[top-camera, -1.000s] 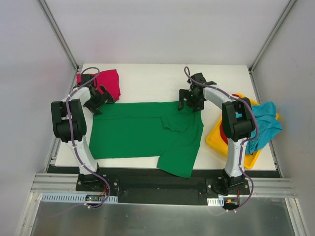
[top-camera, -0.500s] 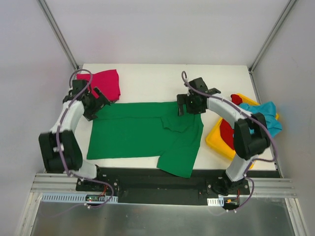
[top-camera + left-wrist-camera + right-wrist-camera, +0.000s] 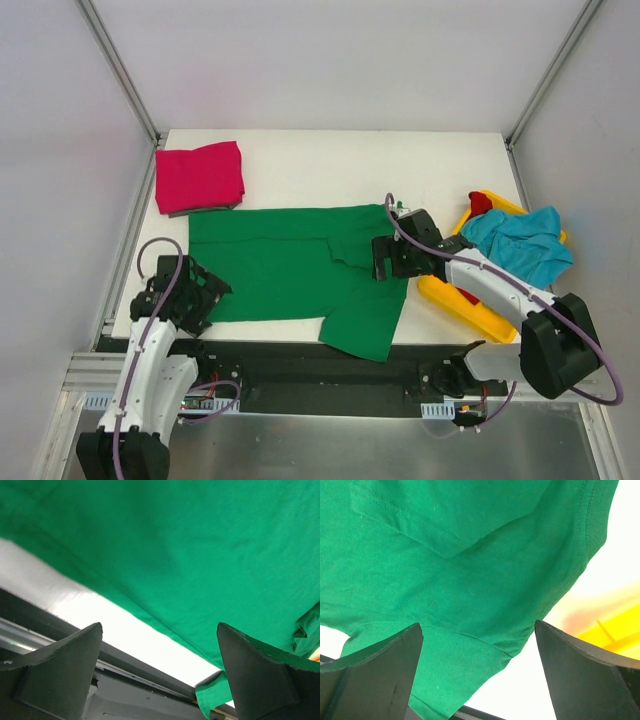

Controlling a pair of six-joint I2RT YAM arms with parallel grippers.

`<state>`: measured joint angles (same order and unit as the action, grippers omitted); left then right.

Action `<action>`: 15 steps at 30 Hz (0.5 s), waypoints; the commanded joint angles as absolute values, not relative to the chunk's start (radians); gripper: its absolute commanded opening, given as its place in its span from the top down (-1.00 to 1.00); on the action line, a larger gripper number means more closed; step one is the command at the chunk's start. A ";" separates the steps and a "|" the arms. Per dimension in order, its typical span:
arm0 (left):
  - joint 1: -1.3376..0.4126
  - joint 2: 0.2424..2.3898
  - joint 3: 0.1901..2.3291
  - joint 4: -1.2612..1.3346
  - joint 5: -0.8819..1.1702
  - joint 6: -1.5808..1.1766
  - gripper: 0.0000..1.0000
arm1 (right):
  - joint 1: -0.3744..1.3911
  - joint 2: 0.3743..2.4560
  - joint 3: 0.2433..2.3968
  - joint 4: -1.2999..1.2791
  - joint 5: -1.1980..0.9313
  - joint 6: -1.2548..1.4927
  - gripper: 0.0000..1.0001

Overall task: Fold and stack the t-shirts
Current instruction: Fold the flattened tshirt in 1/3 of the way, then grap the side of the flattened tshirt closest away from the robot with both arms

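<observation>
A bright green t-shirt point(image 3: 290, 265) lies spread across the middle of the white table, one sleeve hanging over the near edge point(image 3: 360, 335). It fills the left wrist view point(image 3: 190, 555) and the right wrist view point(image 3: 460, 565). A magenta-pink t-shirt point(image 3: 198, 177) lies folded at the far left. A teal-blue t-shirt point(image 3: 518, 243) and a red one point(image 3: 480, 203) lie in the yellow bin. My left gripper point(image 3: 205, 300) is open and empty at the green shirt's near left corner. My right gripper point(image 3: 390, 258) is open and empty over its right edge.
The yellow plastic bin point(image 3: 470, 305) stands at the right edge of the table, close beside my right arm. The black base rail point(image 3: 320, 375) runs along the near edge. Metal frame posts rise at the far corners.
Both arms pulled back from the green shirt's far edge toward the near side. The left gripper went from beside the pink shirt to the near left corner. The right gripper rose a little and moved back to the shirt's right edge.
</observation>
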<state>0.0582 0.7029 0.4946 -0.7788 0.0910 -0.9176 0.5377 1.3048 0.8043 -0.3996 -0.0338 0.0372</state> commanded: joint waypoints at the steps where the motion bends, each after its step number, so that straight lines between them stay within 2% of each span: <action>1: 0.003 0.617 0.459 -0.916 -0.027 -1.139 -0.86 | 0.543 1.259 0.798 -0.334 -0.006 0.057 -0.92; 5: 0.002 0.653 0.483 -0.995 -0.159 -1.235 -0.86 | 0.543 1.282 0.795 -0.322 -0.029 0.052 -0.92; 9: 0.003 0.680 0.456 -0.960 -0.261 -1.304 -0.85 | 0.541 1.293 0.801 -0.324 -0.026 0.046 -0.92; 12: 0.003 0.683 0.427 -0.899 -0.282 -1.305 -0.72 | 0.540 1.282 0.793 -0.325 -0.017 0.038 -0.92; 15: 0.003 0.701 0.397 -0.825 -0.282 -1.299 -0.50 | 0.541 1.285 0.792 -0.324 -0.017 0.034 -0.92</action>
<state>0.0059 0.6804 0.4335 -0.8951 -0.2195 -1.2606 0.5377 1.2953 0.7944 -0.3466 -0.0299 0.0406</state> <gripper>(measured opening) 0.806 0.960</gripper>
